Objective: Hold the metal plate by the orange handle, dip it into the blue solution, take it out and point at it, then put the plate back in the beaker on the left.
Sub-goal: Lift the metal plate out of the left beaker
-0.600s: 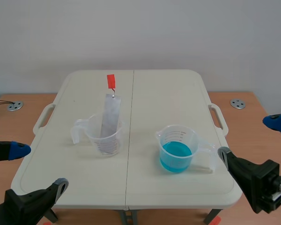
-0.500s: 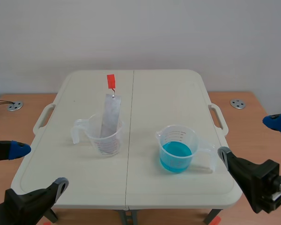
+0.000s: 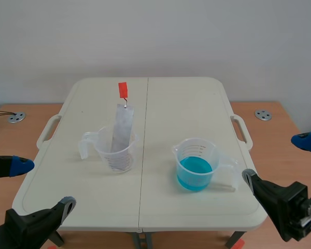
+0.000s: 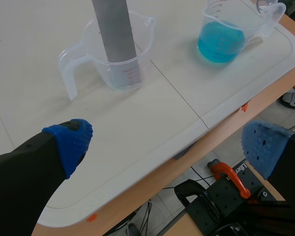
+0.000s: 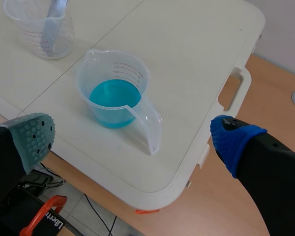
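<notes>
A grey metal plate (image 3: pixel 122 127) stands tilted in the clear beaker (image 3: pixel 114 150) at the table's left, and its orange handle (image 3: pixel 123 90) sticks up above the rim. To the right, a second beaker (image 3: pixel 197 165) holds blue solution. My left gripper (image 3: pixel 44 184) is open at the near left corner, well short of the plate. In the left wrist view that gripper (image 4: pixel 167 147) is empty, with the plate (image 4: pixel 113 29) ahead. My right gripper (image 3: pixel 276 158) is open off the near right edge. In the right wrist view the blue beaker (image 5: pixel 115 93) lies just ahead of this gripper (image 5: pixel 132 140).
Both beakers stand on a white folding table (image 3: pixel 186 104) with side handles (image 3: pixel 242 130), set on a wooden surface. Round metal fittings (image 3: pixel 263 114) lie on the wood at either side. An orange clamp (image 4: pixel 228 177) sits below the table's near edge.
My right gripper has drifted slightly lower, toward the near edge. The left gripper, the plate and both beakers have not moved.
</notes>
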Controlling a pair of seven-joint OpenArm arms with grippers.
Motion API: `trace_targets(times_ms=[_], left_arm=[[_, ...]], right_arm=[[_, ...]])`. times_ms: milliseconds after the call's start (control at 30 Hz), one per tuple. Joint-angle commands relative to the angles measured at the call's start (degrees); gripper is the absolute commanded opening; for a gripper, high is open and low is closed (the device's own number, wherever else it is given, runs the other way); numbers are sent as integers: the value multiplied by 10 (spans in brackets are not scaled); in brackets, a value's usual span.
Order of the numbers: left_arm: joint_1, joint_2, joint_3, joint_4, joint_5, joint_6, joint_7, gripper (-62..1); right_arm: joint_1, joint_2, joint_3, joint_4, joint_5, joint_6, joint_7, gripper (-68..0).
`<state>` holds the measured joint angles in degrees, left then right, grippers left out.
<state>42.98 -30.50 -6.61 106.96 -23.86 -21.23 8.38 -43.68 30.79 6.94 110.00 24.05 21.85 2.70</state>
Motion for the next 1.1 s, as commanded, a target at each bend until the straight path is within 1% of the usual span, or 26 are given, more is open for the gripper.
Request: trace_targets(times_ms=[0,67,100,133,167,200,233,267,300,333,467,667,800,933,1067], left_arm=[[-3,0,2,6,-4,-2,-8,14],[-3,0,2,6,-4,-2,-8,14],[-3,0,2,6,-4,-2,-8,-17],[-3,0,2,6,-4,-2,-8,-116],[-3,0,2,6,-4,-2,-6,-255],[-3,0,2,6,-3,-2,-3,-429],[-3,0,2,6,-3,-2,0,-587],[-3,0,2,6,-3,-2,1,-593],[-3,0,2,6,-4,-2,2,-573],[-3,0,2,6,-4,-4,3,-566],[-3,0,2,6,-4,-4,5,-566],[-3,0,2,6,-3,-4,6,-566],[19,0,-5,6,1,-3,20,-566],[67,0,-22,6,22,-3,17,-566],[130,0,-47,6,32,-3,17,-566]], right_arm=[[5,0,1,6,6,0,6,-10],[5,0,1,6,6,0,6,-10],[5,0,1,6,6,0,6,-10],[6,0,1,6,6,0,6,-10],[7,0,1,6,6,0,6,-10],[8,0,1,6,6,1,6,-10],[9,0,1,6,6,2,6,-10],[10,0,1,6,6,5,6,-10],[12,0,0,6,6,6,6,-10],[18,0,-3,6,6,7,4,-10],[58,0,-24,5,6,7,-21,-10],[157,0,-93,-13,6,6,-62,-10],[229,-2,-149,-41,7,6,-78,-10],[296,-28,-196,-83,6,6,-90,-10],[356,-63,-228,-128,6,6,-102,-10]])
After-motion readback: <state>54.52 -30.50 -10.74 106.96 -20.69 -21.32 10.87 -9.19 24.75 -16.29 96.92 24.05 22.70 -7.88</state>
